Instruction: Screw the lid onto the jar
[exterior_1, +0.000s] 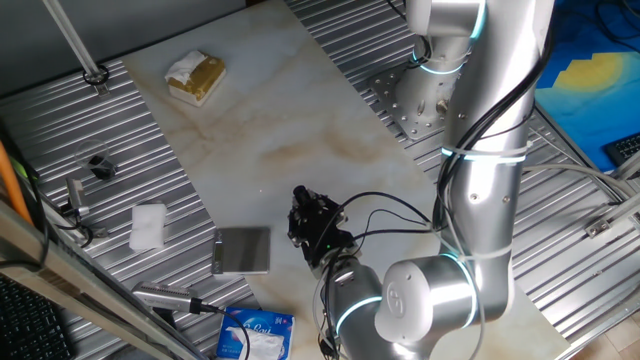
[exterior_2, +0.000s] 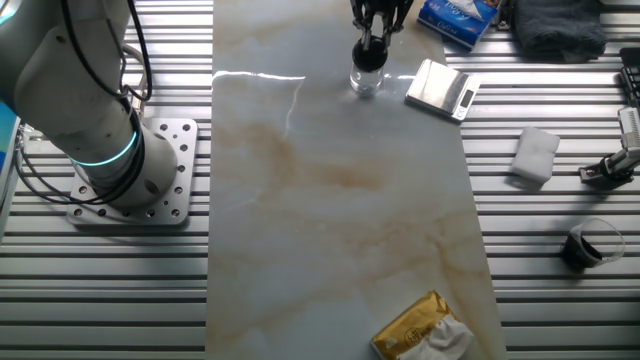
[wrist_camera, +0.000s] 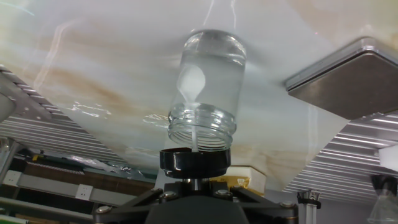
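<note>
Across a slatted metal bench lies a pale marble-patterned board (exterior_2: 340, 180) veined with tan, catching streaks of light. At 12 o'clock on the board in the other fixed view stands the jar (exterior_2: 366, 80), upright and clear, with the gripper (exterior_2: 370, 40) directly above it. From the hand view, the lid (wrist_camera: 195, 163) is a black cap held at the gripper's tip, with a thin white stem running from it into the open threaded mouth of the jar (wrist_camera: 209, 81); a white blob shows inside the glass. The lid sits just above the rim, and whether they touch I cannot tell. In the other fixed view the fingers come down to the lid and hold it.

Just beside the jar at 3 o'clock lies a small digital scale (exterior_2: 443, 88). Past it at 1 o'clock is a blue packet (exterior_2: 458, 18), and at 4 o'clock a white block (exterior_2: 535, 156) on the slats. At the board's 6 o'clock edge rests a gold-wrapped bundle (exterior_2: 422, 328). The arm's round base (exterior_2: 125, 170) is bolted down at 9 o'clock.
</note>
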